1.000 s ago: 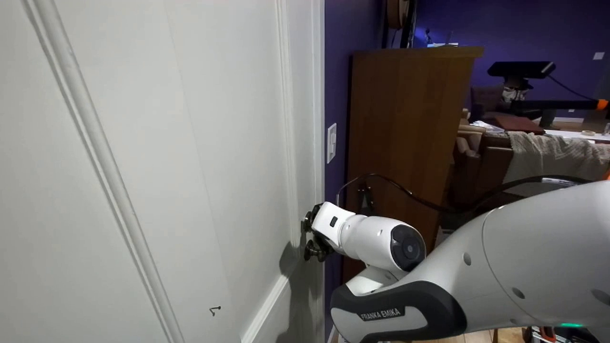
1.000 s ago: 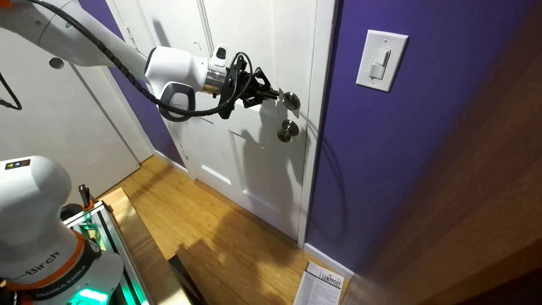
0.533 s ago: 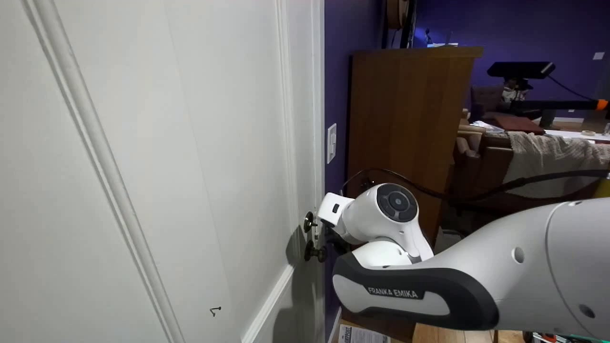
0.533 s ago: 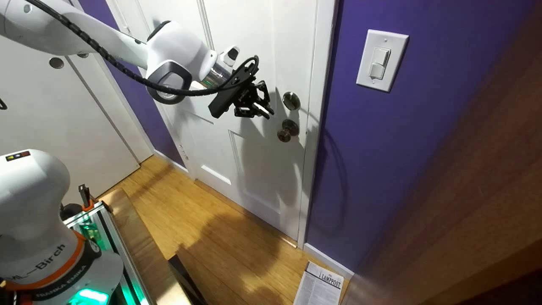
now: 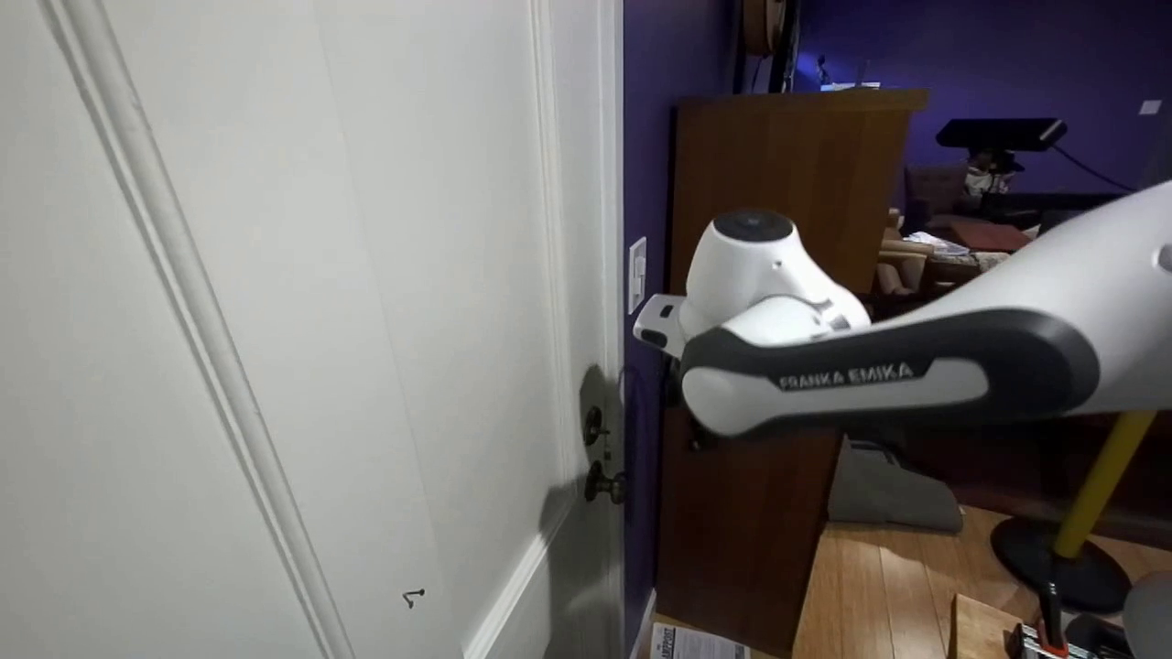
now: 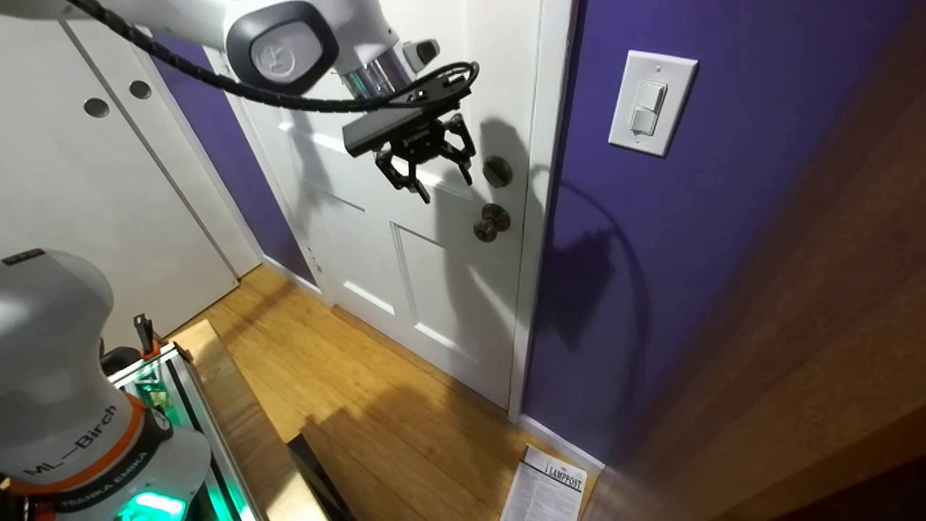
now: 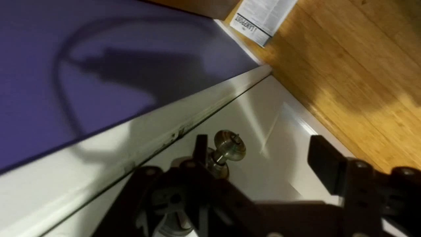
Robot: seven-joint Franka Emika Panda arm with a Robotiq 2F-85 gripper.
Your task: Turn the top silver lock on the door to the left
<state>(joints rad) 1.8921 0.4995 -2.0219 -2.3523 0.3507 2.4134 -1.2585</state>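
On the white door (image 6: 448, 318), the top silver lock (image 6: 498, 171) is a round fitting with a small turn piece, above the silver knob (image 6: 487, 228). It also shows as a lock (image 5: 594, 426) in side profile with its turn piece sticking out. The wrist view has the lock (image 7: 177, 225) at the lower left, partly covered by the finger linkage. My gripper (image 6: 448, 191) points downward, apart from the lock and to its left in that exterior view. Its black fingers (image 7: 325, 164) are spread wide with nothing between them. In the wrist view one fingertip overlaps the knob's base.
Beside the door frame, a light switch (image 6: 653, 103) sits on the purple wall. A brown wooden cabinet (image 5: 742, 522) stands close by the wall. A newspaper (image 6: 544, 488) lies on the wooden floor. The black cable (image 6: 289, 105) loops along the arm.
The gripper has backed off from the lock, and the arm has risen and tilted the gripper downward. Its fingers, close together before, have spread apart.
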